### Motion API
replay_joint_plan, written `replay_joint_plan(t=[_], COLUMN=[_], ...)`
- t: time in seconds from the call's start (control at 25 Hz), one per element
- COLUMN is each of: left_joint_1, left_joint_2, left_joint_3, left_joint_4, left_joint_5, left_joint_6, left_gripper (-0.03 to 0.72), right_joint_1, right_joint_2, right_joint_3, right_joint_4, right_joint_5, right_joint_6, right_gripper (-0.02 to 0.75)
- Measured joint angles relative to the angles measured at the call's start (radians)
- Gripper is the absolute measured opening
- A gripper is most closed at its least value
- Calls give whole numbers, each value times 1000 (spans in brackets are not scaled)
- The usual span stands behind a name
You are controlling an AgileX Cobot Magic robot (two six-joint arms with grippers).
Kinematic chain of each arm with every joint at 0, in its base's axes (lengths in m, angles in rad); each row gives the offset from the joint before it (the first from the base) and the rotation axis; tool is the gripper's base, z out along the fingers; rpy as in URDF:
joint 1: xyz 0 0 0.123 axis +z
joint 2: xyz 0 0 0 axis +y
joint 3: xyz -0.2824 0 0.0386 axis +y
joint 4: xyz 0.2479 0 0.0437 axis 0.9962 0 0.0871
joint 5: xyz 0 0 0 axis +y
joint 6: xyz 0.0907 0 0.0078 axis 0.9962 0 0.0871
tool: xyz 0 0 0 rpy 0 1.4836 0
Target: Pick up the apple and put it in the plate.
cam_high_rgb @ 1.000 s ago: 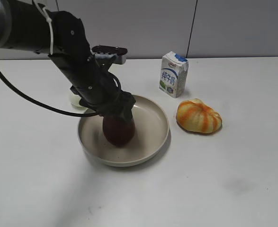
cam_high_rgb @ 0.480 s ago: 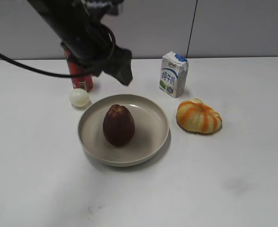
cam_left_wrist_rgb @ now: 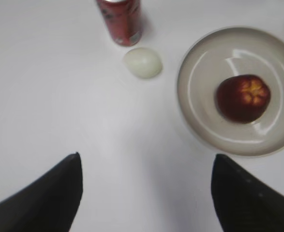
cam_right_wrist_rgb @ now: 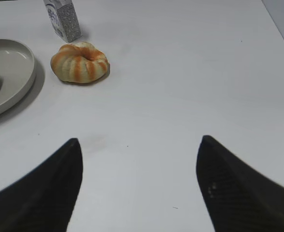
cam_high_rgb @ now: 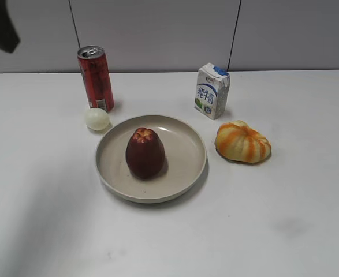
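The dark maroon apple stands upright inside the beige plate, a little left of its centre. It also shows in the left wrist view, in the plate. My left gripper is open and empty, high above the bare table left of the plate; only a dark tip shows at the top left of the exterior view. My right gripper is open and empty over bare table right of the plate.
A red can and a small pale ball stand behind the plate's left side. A milk carton and an orange-and-cream striped pumpkin-shaped object lie to its right. A grey wall backs the table.
My left gripper has let go of the apple, left it in the plate, and risen up and to the left, almost out of the exterior view. The can is now uncovered.
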Motion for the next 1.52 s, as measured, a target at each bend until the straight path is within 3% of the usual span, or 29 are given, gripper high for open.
replay_joint_plan(t=[0.24, 0.48, 0.64, 0.96, 1.52], left_joint_1=[112, 116, 116, 117, 117], left_joint_2=[-281, -647, -941, -1335, -1358], left_joint_3=[346, 694, 838, 956, 962], left_joint_4=[2, 0, 11, 92, 93], left_joint_5=[-29, -53, -106, -156, -162], left_joint_6=[-19, -37, -40, -42, -45], left_gripper=[601, 594, 594, 592, 588], right_joint_1=[0, 0, 0, 0, 0], right_joint_2=[0, 0, 0, 0, 0], right_joint_3=[0, 0, 0, 0, 0], right_joint_4=[0, 0, 0, 0, 0], right_joint_5=[0, 0, 0, 0, 0], right_joint_6=[0, 0, 0, 0, 0], right_gripper=[585, 585, 585, 585, 585])
